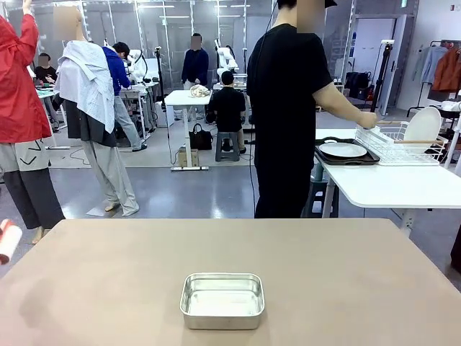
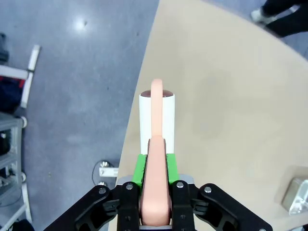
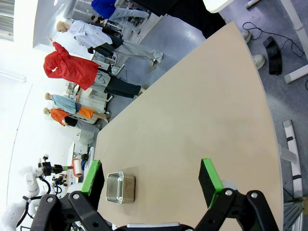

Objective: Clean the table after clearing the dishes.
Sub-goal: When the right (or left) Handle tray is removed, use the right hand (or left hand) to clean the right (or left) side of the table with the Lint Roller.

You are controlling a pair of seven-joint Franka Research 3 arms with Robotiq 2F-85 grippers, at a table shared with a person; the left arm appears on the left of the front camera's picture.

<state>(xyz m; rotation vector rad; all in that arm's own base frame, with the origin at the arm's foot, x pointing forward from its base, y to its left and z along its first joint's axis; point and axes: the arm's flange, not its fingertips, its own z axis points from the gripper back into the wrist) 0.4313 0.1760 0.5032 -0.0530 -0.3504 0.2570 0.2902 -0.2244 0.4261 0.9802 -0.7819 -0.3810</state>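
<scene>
The tan table (image 1: pixel 346 274) spreads across the front view. My left gripper (image 2: pixel 156 163) is shut on the pink handle of a lint roller (image 2: pixel 157 113), whose white roll hangs over the table's (image 2: pixel 221 96) left edge. The roller's tip (image 1: pixel 7 249) shows at the far left of the front view. My right gripper (image 3: pixel 150 178) stands open and empty above the table (image 3: pixel 192 106). One of the dishes, a white plate (image 1: pixel 342 150), lies on a dark tray (image 1: pixel 323 156) on the white side table. Another plate (image 1: pixel 423 126) stands upright in the wire rack.
A small steel pan (image 1: pixel 222 300) sits at the table's near middle, also seen as the pan (image 3: pixel 120 187) below my right gripper. A person in black stands past the far edge with a hand (image 1: pixel 368 119) at the wire rack (image 1: pixel 392 148).
</scene>
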